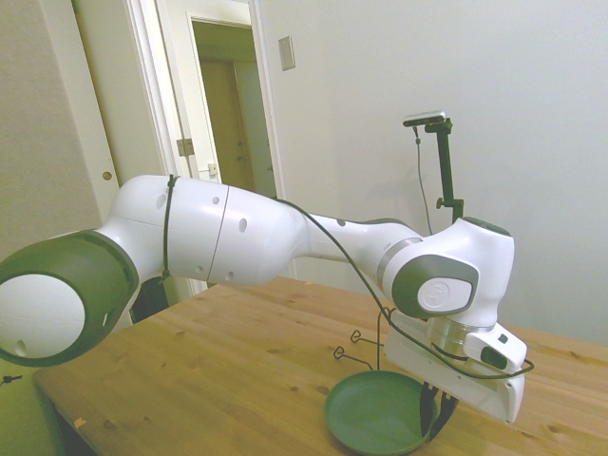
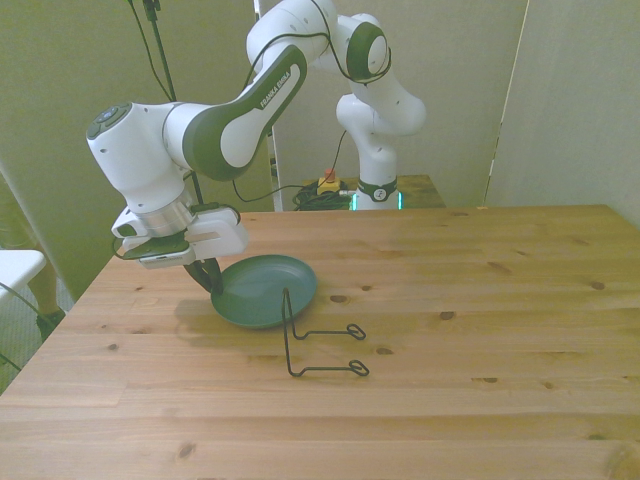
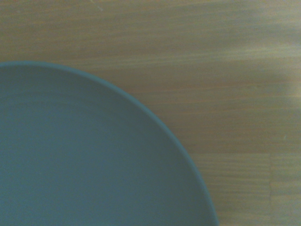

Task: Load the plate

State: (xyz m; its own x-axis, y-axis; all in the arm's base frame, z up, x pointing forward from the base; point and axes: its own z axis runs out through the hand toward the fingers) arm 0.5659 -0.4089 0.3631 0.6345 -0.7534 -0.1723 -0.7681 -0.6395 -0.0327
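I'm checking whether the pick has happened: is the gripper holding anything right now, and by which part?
Yes. The gripper is shut on the plate, pinching its rim at the edge on the front view's left, with the plate tilted.

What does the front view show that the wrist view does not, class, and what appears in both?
Of the two, only the front view shows the gripper down at the plate's rim on the front view's left, and the black wire stand on the table in front of the plate. Only the wrist view gives a blurred close-up of the rim's curve against the wood grain. Both show the teal plate and the wooden table.
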